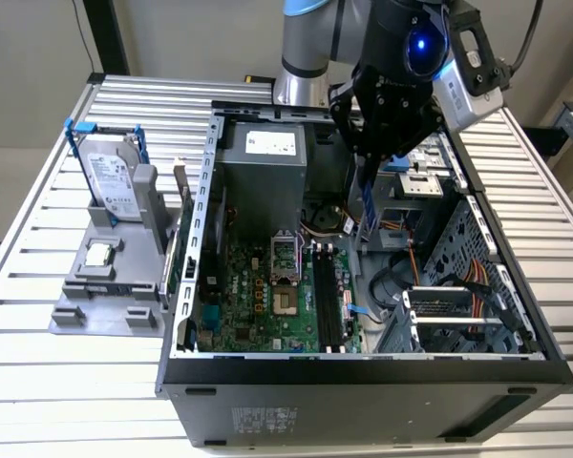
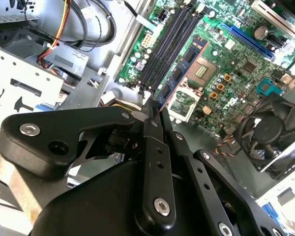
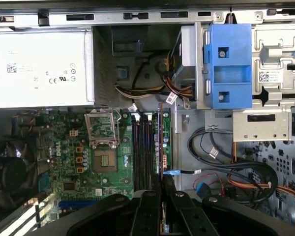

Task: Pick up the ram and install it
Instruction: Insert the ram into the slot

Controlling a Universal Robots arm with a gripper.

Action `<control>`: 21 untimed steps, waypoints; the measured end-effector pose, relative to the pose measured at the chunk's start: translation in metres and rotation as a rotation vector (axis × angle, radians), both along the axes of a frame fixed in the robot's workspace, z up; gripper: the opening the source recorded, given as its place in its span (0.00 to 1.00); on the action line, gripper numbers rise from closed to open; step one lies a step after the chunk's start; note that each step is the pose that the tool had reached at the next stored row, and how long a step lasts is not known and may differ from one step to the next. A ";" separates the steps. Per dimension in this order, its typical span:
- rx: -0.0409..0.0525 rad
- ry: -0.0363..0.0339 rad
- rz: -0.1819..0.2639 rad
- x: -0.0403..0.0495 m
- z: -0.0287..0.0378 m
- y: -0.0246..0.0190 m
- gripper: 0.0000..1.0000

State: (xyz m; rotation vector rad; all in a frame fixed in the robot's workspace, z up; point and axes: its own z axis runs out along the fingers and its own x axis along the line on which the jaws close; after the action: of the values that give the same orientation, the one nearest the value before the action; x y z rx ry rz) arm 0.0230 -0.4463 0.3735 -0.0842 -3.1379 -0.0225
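Note:
The ram (image 1: 367, 210) is a thin blue-green stick hanging upright inside the open computer case, above the motherboard (image 1: 258, 296). My gripper (image 1: 365, 164) is shut on its upper end. In the second wrist view the ram (image 2: 182, 71) shows its row of black chips and runs out from my closed fingertips (image 2: 148, 109) towards the black memory slots (image 2: 169, 42). In the first wrist view the ram (image 3: 161, 142) appears edge-on, just beside the memory slots (image 3: 142, 147), with my gripper (image 3: 162, 179) below it. The stick is clear of the slots.
A grey stand (image 1: 105, 286) at the exterior view's left holds a silver hard drive (image 1: 115, 181) and a small square processor chip (image 1: 98, 254). Inside the case are the power supply (image 3: 39, 69), CPU socket (image 3: 102, 160), fan (image 2: 268, 130), blue drive bracket (image 3: 229, 66) and loose cables (image 3: 246, 177).

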 end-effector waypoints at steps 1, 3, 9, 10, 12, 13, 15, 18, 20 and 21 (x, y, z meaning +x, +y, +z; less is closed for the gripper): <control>0.0000 0.0000 0.000 0.0000 -0.0006 0.0000 0.00; -0.0003 0.0000 0.000 0.0000 -0.0019 0.0000 0.00; -0.0031 0.0000 -0.001 0.0004 -0.0051 0.0000 0.00; -0.0039 0.0000 -0.002 0.0005 -0.0055 0.0000 0.00; -0.0050 0.0000 -0.002 0.0007 -0.0063 0.0000 0.00; -0.0053 0.0000 -0.003 0.0008 -0.0067 0.0000 0.00; -0.0059 0.0000 -0.005 0.0011 -0.0075 0.0000 0.00; -0.0071 0.0000 -0.010 0.0017 -0.0087 0.0000 0.00; -0.0082 0.0000 -0.012 0.0021 -0.0094 0.0000 0.00; -0.0088 0.0000 -0.014 0.0023 -0.0098 0.0000 0.00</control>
State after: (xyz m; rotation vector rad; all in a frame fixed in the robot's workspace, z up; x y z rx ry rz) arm 0.0252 -0.4463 0.3637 -0.1054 -3.1377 -0.0087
